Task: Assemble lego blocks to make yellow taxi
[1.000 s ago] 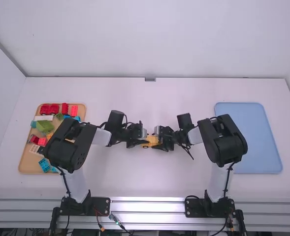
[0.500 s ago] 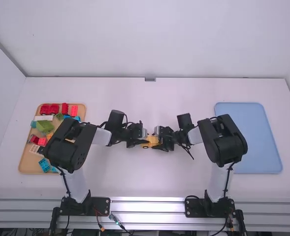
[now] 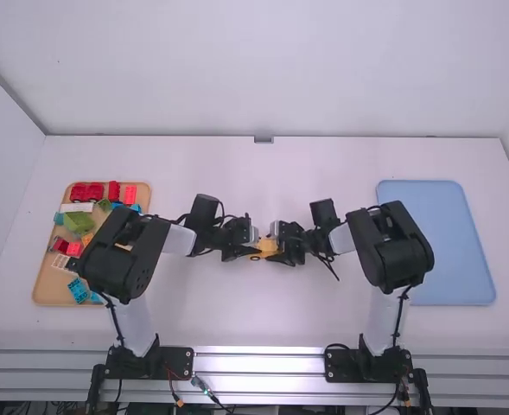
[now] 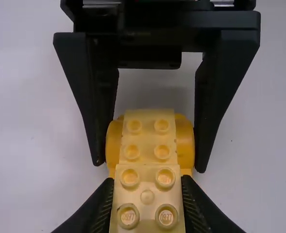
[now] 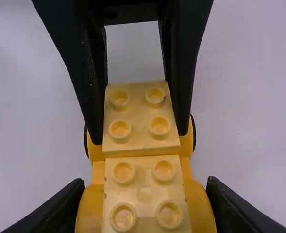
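Observation:
My left gripper (image 3: 245, 249) and right gripper (image 3: 285, 254) face each other mid-table, a yellow taxi build (image 3: 266, 249) between them. Two pale yellow studded bricks, one at the far end (image 4: 150, 136) and one at the near end (image 4: 147, 213), lie end to end along the darker yellow wheeled base (image 4: 114, 145). In its wrist view, the left gripper (image 4: 147, 189) is shut on the near pale brick. The right gripper (image 5: 146, 189) is shut on the wheeled base (image 5: 91, 211); dark wheels show partly at the other end.
At the left stands a wooden tray (image 3: 47, 290) with red, green, blue and white blocks, partly under the left arm. A blue tray (image 3: 448, 251) lies at the right, beside the right arm.

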